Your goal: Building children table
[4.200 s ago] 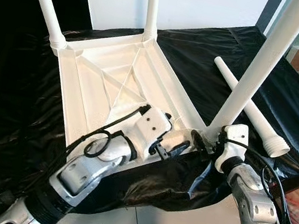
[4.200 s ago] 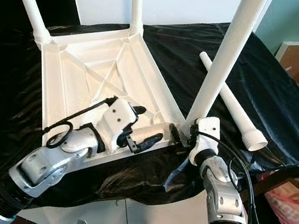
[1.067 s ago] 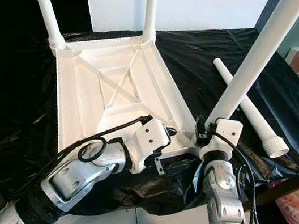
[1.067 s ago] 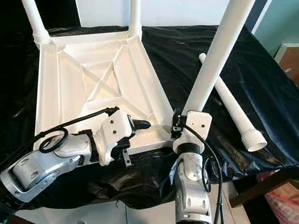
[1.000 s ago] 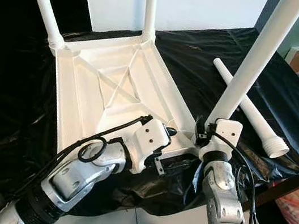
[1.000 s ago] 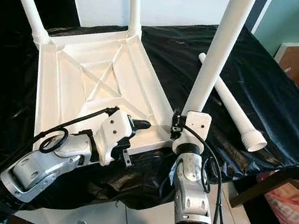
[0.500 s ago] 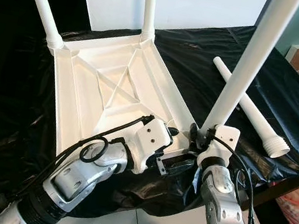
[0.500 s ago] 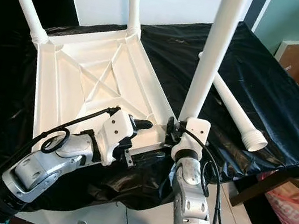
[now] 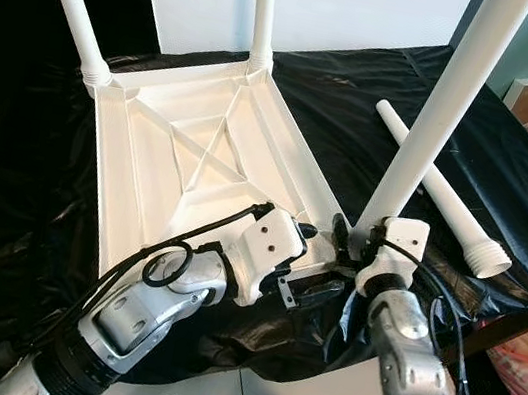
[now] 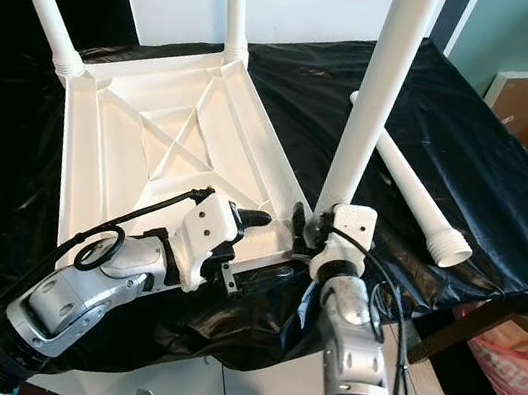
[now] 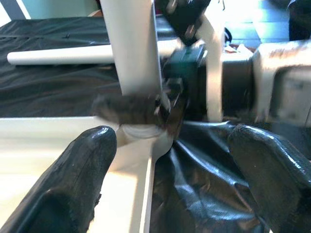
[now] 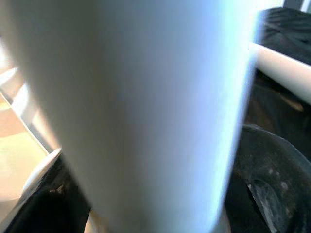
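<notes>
right gripper [image 9: 351, 241]: my fingers clamped on leg [image 9: 438, 113] base, lower centre
left gripper [image 9: 321, 268]: fingers apart, straddling tabletop [image 9: 164, 156] rim
spare leg [image 9: 444, 195]: right, on sheet [image 9: 362, 97]

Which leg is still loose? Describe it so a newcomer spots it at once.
On the black sheet lies the upturned white tabletop, with three legs standing up from its corners. The loose leg lies flat on the sheet to the robot's right of the tabletop, beyond the right gripper: the one leg lying down, joined to nothing.
</notes>
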You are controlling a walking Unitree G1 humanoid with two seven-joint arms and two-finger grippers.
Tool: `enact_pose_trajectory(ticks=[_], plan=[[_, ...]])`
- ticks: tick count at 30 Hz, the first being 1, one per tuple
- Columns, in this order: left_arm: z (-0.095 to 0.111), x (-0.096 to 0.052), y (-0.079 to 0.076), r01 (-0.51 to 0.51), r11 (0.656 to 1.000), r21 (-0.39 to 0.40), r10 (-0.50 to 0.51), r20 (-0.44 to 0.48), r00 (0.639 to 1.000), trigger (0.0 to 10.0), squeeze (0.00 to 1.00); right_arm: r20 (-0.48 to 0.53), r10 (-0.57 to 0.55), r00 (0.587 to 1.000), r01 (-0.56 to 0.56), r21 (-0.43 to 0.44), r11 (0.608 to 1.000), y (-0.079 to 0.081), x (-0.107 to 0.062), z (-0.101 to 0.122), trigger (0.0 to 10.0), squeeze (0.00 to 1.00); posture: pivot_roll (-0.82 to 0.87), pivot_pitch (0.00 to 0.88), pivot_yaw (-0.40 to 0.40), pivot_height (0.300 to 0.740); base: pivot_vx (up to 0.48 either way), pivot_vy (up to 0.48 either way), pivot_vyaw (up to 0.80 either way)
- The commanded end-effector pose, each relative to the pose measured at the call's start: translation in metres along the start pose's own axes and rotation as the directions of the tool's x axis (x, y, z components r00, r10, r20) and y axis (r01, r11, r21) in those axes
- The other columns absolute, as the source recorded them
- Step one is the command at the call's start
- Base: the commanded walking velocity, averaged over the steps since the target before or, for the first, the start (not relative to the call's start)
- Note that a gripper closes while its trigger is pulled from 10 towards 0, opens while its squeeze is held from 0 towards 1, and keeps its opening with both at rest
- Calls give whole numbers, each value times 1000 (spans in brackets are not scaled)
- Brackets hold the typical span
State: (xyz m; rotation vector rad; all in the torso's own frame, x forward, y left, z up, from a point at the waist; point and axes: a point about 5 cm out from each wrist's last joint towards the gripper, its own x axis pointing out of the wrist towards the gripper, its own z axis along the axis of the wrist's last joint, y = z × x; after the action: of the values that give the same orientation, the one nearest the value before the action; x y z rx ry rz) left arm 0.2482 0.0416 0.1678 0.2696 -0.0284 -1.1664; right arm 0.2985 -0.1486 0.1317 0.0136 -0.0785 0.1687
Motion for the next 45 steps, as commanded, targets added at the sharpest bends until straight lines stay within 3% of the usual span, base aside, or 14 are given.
enact_pose_trajectory(ticks=[1, 7, 10, 15, 21, 35, 36, 37, 45], plan=[[0, 0, 1, 31, 999, 19, -31, 7, 1000, 10000, 0, 9, 62, 998, -62, -2, 998, -2, 2, 1, 10000, 0, -59, 66, 26, 740, 0, 0, 0], [1, 0, 3, 24, 999, 27, -24, 10, 1000, 10000, 0, 13, 106, 994, -106, -12, 994, -3, 2, 4, 10000, 0, -58, 67, 28, 740, 0, 0, 0], [1, 0, 6, 2, 999, 34, -2, 7, 1000, 10000, 0, 2, 248, 969, -248, -71, 966, -6, 2, 7, 10000, 0, -55, 76, 38, 740, 0, 0, 0], [-2, 0, 6, -3, 1000, 20, 3, -1, 1000, 10000, 0, -23, 348, 937, -348, -114, 930, -12, 1, 6, 10000, 0, -59, 81, 45, 740, 0, 0, 0], [-3, 3, 5, 6, 1000, 20, -6, -1, 1000, 10000, 0, -47, 408, 912, -410, -153, 899, -21, 7, 8, 10000, 0, -69, 87, 52, 740, 0, 0, 0], [-2, 4, 6, 10, 1000, 25, -10, 1, 1000, 10000, 0, -60, 500, 864, -502, -180, 846, -24, 19, 13, 10000, 0, -60, 84, 54, 740, 0, 0, 0], [-2, 4, 5, 12, 1000, 23, -12, 2, 1000, 10000, 0, -72, 504, 861, -508, -183, 842, -25, 19, 12, 588, 0, -58, 88, 55, 740, 0, 0, 0], [-1, 4, 5, 13, 1000, 23, -13, 3, 1000, 10000, 0, -79, 507, 858, -512, -186, 839, -26, 19, 10, 0, 0, -58, 88, 55, 740, 0, 0, 0], [-2, 4, 3, 23, 1000, 14, -23, 0, 1000, 10000, 0, -94, 499, 861, -508, -185, 842, -31, 15, 3, 0, 0, -65, 97, 68, 740, 0, 0, 0]])
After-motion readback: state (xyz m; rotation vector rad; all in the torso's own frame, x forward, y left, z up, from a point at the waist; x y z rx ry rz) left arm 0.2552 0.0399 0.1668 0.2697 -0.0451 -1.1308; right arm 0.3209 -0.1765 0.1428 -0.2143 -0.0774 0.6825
